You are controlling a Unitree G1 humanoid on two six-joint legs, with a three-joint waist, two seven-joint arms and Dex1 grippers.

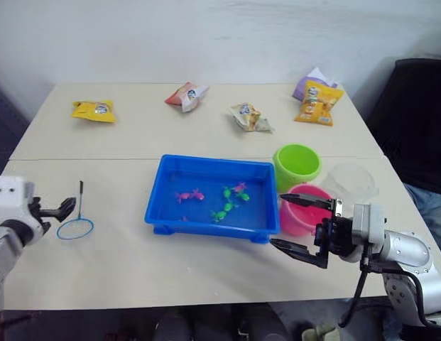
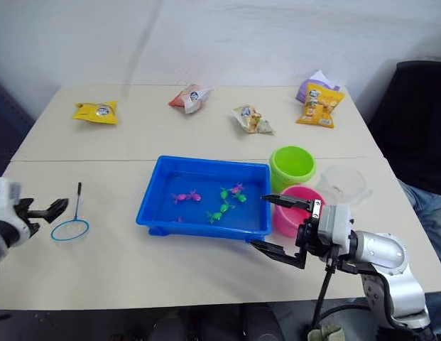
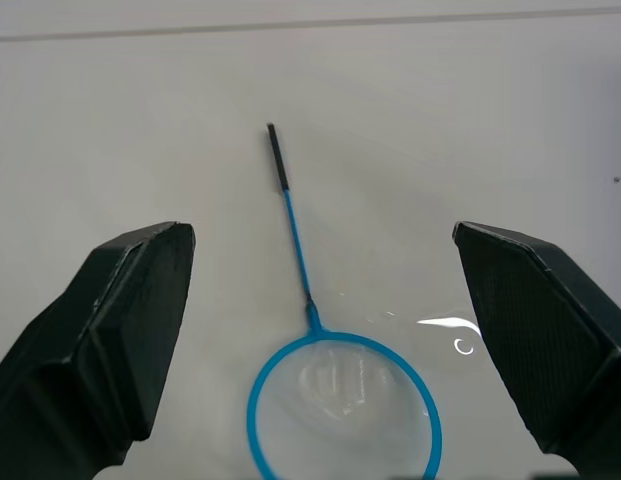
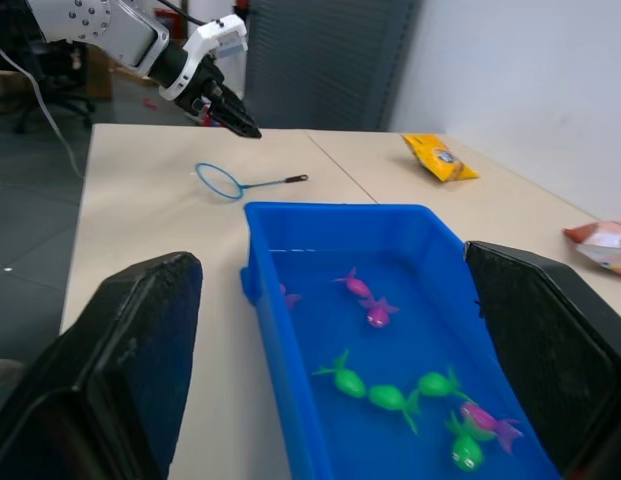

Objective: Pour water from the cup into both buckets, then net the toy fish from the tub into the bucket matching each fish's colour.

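Both tools gape wide and empty: the left tool beside the net, the right tool between tub and pink bucket.

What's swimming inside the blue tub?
Inside the blue tub are little toy fish in shallow water: green fish and pink fish. The tub's near wall hides a strip of its floor, so a fish lying there could not be seen.
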